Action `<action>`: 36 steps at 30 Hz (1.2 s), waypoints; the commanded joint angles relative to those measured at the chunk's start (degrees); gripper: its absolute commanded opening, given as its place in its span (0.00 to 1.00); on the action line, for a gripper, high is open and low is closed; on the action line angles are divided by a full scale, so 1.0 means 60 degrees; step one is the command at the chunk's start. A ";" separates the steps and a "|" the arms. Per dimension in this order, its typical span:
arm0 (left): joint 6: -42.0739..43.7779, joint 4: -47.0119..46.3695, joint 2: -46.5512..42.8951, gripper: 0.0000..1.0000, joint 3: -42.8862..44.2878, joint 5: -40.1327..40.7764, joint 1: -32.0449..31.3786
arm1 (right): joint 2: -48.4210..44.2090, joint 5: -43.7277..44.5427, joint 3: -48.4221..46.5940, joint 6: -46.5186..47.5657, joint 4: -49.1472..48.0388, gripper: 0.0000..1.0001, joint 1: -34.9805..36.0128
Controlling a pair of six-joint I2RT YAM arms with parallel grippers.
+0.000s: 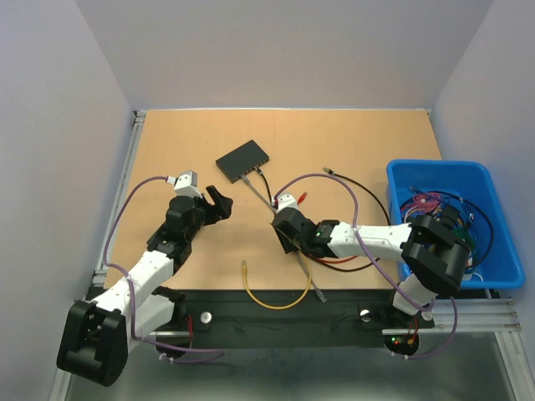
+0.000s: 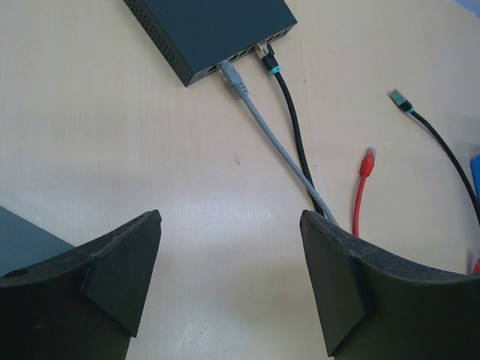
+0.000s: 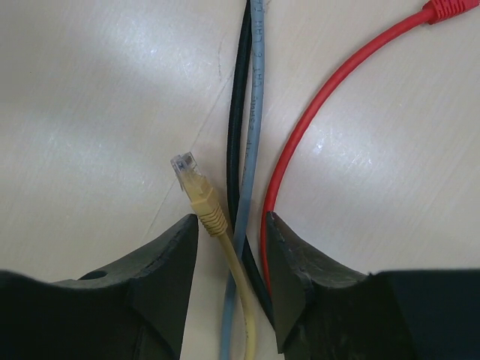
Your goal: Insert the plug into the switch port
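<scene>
Jaws of my right gripper [image 3: 231,219] stand narrow around the yellow plug [image 3: 196,187], apart from the switch [image 2: 210,30]; grip uncertain. Left gripper [image 2: 231,225] gapes empty, facing the switch. Insertion remains undone.

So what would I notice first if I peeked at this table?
Probably the bright blue bin, stuffed with tangled cables, at the right edge of the table. Then the black switch mid-table with a grey cable and a black cable plugged in, and the yellow plug between the fingers of the right gripper.
</scene>
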State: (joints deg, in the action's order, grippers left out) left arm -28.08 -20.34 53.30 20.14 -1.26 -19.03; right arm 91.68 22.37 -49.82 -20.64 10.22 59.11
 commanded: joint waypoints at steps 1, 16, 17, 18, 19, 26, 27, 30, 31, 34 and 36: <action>0.0211 -0.0302 0.0082 0.86 -0.0017 0.0078 -0.0037 | 0.0144 0.0388 -0.0441 0.0057 -0.0165 0.45 0.0109; 0.0226 -0.0316 0.0184 0.85 0.0027 0.0078 -0.0037 | 0.0292 0.0608 -0.0383 -0.0002 -0.0179 0.28 0.0109; 0.0226 -0.0316 0.0170 0.85 0.0027 0.0078 -0.0037 | 0.0277 0.0637 -0.0354 -0.0016 -0.0165 0.26 0.0109; 0.0241 -0.0316 0.0199 0.85 0.0027 0.0078 -0.0037 | 0.0204 0.0651 -0.0368 0.0013 -0.0165 0.25 0.0109; 0.0241 -0.0316 0.0199 0.85 0.0027 0.0078 -0.0037 | 0.0160 0.0666 -0.0354 0.0013 -0.0165 0.23 0.0109; 0.0241 -0.0331 0.0184 0.85 0.0027 0.0092 -0.0037 | -0.0382 0.0754 -0.0280 0.0189 -0.0165 0.10 0.0109; 0.0241 -0.0317 0.0170 0.85 0.0027 0.0092 -0.0037 | -0.0455 0.0739 -0.0280 0.0203 -0.0179 0.10 0.0109; 0.0241 -0.0317 0.0111 0.85 -0.0002 0.0092 -0.0037 | -0.0748 0.0739 -0.0266 0.0262 -0.0165 0.10 0.0109; 0.0241 -0.0316 0.0068 0.85 -0.0002 0.0092 -0.0037 | -0.0821 0.0710 -0.0251 0.0276 -0.0165 0.10 0.0109; 0.0211 -0.0331 -0.0108 0.84 -0.0090 0.0092 -0.0037 | -0.1085 0.0652 -0.0236 0.0320 -0.0165 0.08 0.0109; 0.0182 -0.0360 -0.0254 0.84 -0.0148 0.0005 -0.0037 | -0.1260 0.0535 -0.0280 0.0277 -0.0179 0.07 0.0109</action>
State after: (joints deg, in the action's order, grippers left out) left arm -27.62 -20.32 54.30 20.14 -1.23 -19.03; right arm 87.22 25.15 -50.59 -19.25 10.24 59.33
